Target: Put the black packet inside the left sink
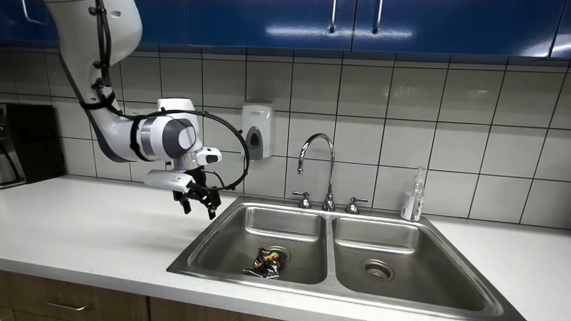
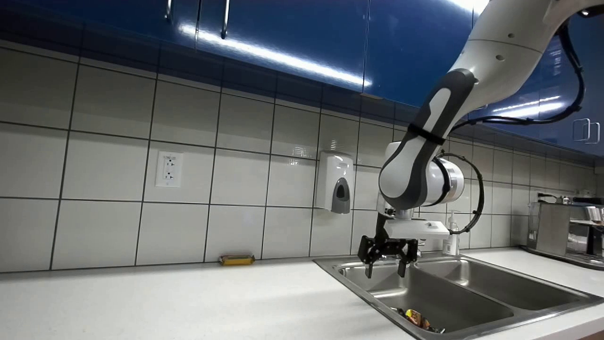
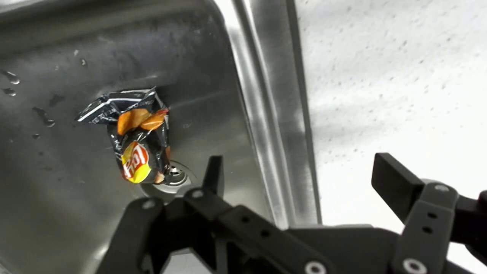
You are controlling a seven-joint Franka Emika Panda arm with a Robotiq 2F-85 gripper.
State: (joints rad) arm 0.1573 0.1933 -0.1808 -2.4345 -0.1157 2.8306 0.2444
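Packet (image 3: 141,144) lies in the left sink (image 1: 285,224), partly over the drain (image 3: 177,178), left of centre in the wrist view, which alone shows its lettering. The gripper (image 2: 385,271) hangs higher, jaws apart. A yellow package (image 2: 237,260), lower left, shows only in an exterior view.

Left sink (image 1: 285,220): smooth stainless metal, satin sheen. Inside it, the packet (image 3: 142,137): crinkled plastic film, glossy. Near its back right corner, the tap (image 1: 331,166): polished metal, mirror-bright. Behind it, tiles (image 1: 362,139): smooth, glazed. Above it, cupboards (image 1: 272,18): smooth, high-gloss. Beside it, the bench (image 1: 111,214): smooth, finely speckled. Lower than it, the drawer (image 1: 105,295): wood-grained, low sheen.
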